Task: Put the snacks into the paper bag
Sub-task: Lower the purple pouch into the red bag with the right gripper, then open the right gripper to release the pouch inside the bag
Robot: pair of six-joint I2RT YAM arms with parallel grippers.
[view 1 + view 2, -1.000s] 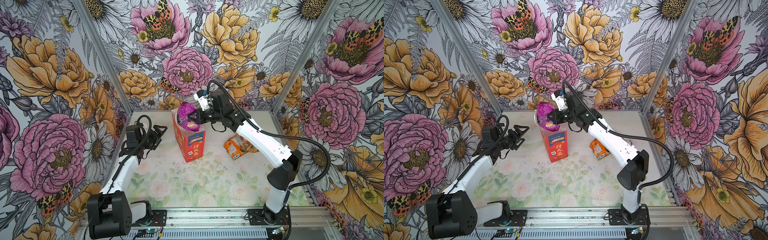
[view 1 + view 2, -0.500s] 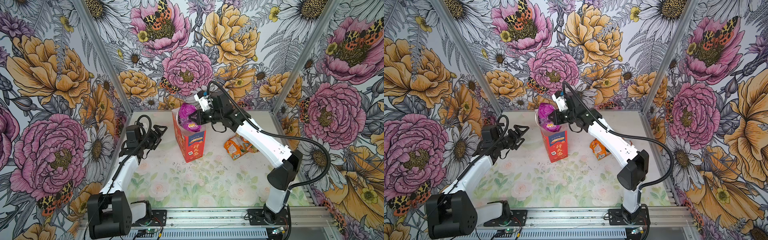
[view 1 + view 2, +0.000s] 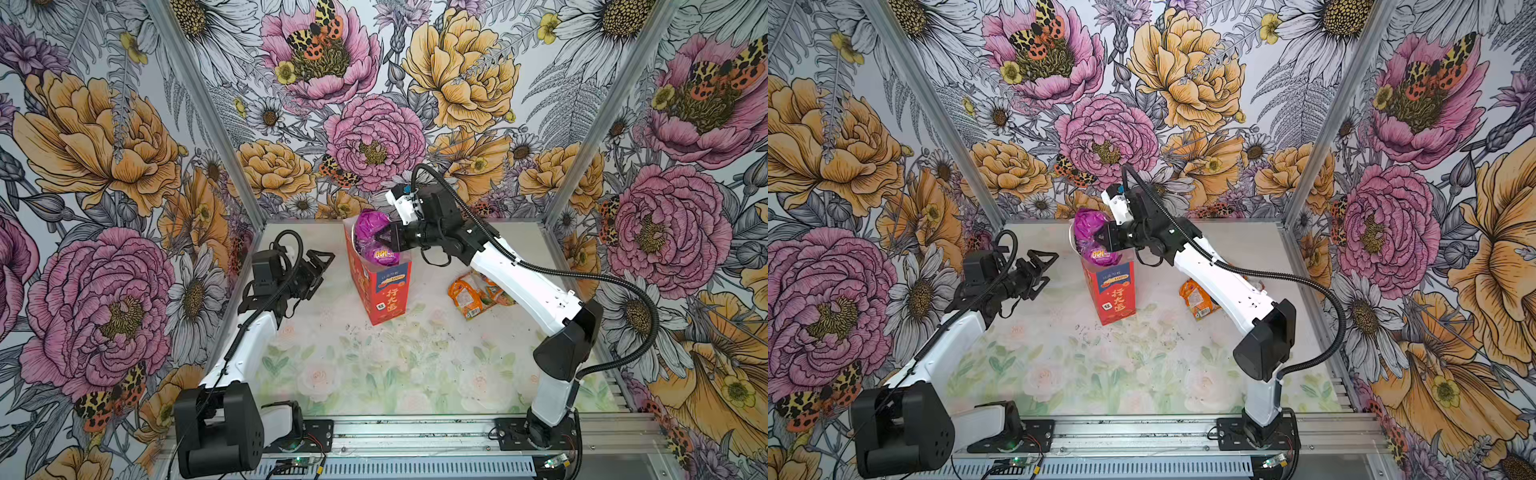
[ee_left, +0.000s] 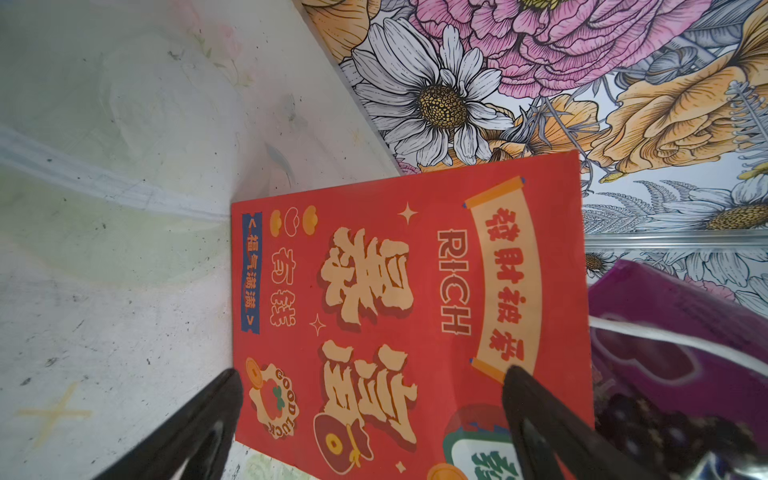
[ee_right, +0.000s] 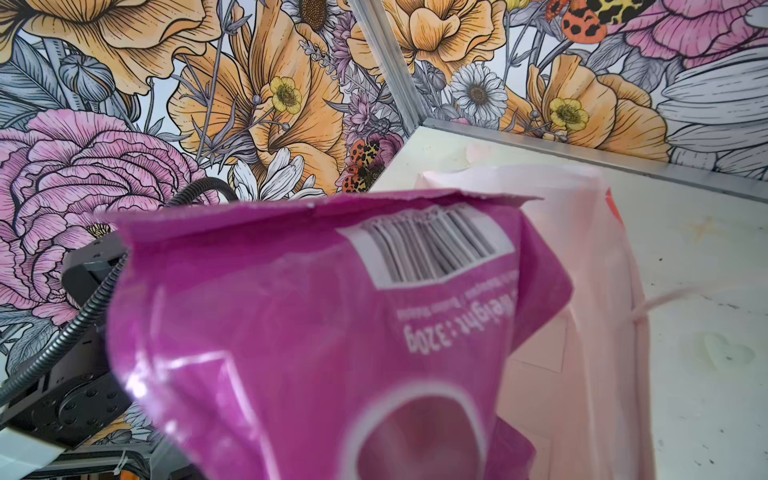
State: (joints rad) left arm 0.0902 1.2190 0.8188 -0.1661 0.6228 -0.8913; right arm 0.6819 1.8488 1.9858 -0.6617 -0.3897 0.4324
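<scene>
The red paper bag (image 3: 386,291) (image 3: 1113,291) stands upright in the middle of the table. The purple packet (image 3: 372,239) (image 3: 1092,237) sticks out of its open mouth, lower part inside. My right gripper (image 3: 384,240) (image 3: 1102,239) is shut on the packet's side above the bag rim. In the right wrist view the purple packet (image 5: 332,332) hides the fingers, with the bag's white inside (image 5: 582,332) behind it. Orange packets (image 3: 473,293) (image 3: 1198,299) lie on the table, partly under my right arm. My left gripper (image 3: 322,259) (image 4: 372,372) hangs open, left of the bag (image 4: 395,311), not touching it.
Flower-printed walls close the table on three sides; the back wall stands just behind the bag. A metal rail (image 3: 415,432) runs along the front edge and carries both arm bases. A white cord handle (image 4: 665,336) crosses the purple packet (image 4: 673,299) in the left wrist view.
My right gripper has lowered the purple packet a little further into the bag's mouth. The left arm has not moved.
</scene>
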